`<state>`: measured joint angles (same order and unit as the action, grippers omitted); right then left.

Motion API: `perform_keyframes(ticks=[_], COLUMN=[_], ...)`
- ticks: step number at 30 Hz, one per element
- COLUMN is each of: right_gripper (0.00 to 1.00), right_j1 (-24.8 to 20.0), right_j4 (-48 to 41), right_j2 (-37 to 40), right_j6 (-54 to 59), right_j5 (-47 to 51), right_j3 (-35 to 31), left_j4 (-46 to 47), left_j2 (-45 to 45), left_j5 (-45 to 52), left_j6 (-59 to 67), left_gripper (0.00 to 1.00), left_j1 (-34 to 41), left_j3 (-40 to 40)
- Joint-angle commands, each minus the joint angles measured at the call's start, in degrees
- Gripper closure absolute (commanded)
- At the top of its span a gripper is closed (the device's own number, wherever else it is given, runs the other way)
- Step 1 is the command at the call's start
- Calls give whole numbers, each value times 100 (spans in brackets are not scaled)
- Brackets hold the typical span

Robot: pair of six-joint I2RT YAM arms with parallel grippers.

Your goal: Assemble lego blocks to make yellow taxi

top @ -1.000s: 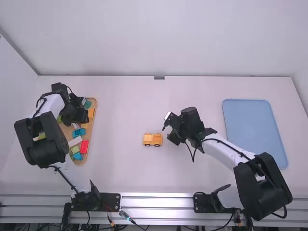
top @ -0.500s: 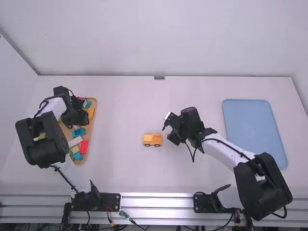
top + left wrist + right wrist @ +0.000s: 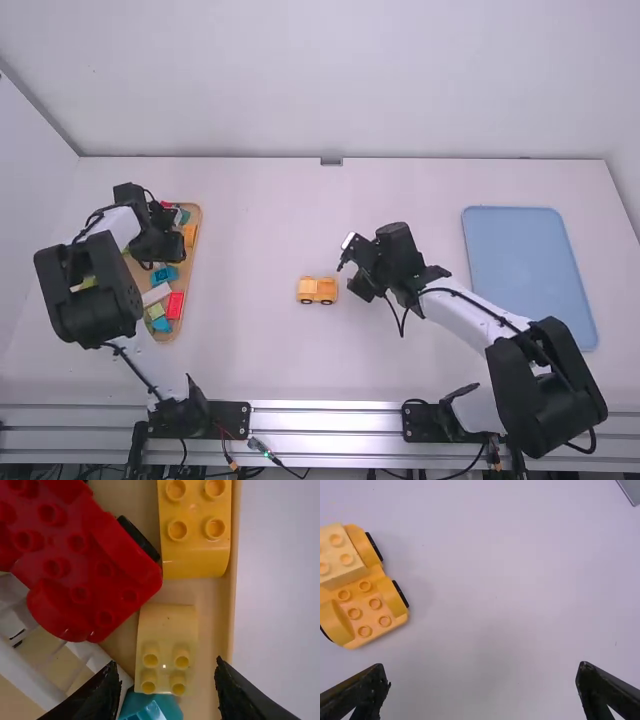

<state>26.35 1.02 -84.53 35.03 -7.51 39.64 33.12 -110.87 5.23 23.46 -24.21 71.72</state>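
Yellow taxi, part-built, upright on the desk: wheeled base done, 1 pale yellow block seated on its studs. Left to do, I judge: more bodywork and a roof. Just beside it, my right pincer, fingers apart. In the tray, unused: 1 deep-yellow curved block; 1 paler curved block, likely next, under my left pincer, apart.

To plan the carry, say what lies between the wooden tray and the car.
Bare table lies between the tray and the car in the high view.
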Motion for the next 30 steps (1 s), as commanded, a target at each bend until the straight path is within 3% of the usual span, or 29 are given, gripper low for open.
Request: perform_keyframes(ticks=[1,9,14,16,22,27,30], right_gripper=[1,1,1,1,1,1,1], right_j1=[-15,-15,-15,-15,-15,-17,-57], right_j4=[-17,-17,-17,-20,-15,28,243], right_j2=[107,107,107,107,107,107,109], right_j6=[-7,-7,-9,-9,-11,-72,-686], right_j5=[9,7,9,9,9,50,601], right_j3=[133,133,133,133,133,133,133], left_j4=[-33,-103,-68,-63,-39,551,960], left_j2=[-245,-363,-363,-363,-363,-304,-184], left_j5=[-22,-7,7,2,-31,-15,-20], left_j6=[46,61,101,103,33,-533,-907], left_gripper=[51,56,91,95,98,98,98], left_j1=[-22,-17,-11,-11,-17,-9,94], left_j3=[-63,-55,-55,-55,28,621,992])
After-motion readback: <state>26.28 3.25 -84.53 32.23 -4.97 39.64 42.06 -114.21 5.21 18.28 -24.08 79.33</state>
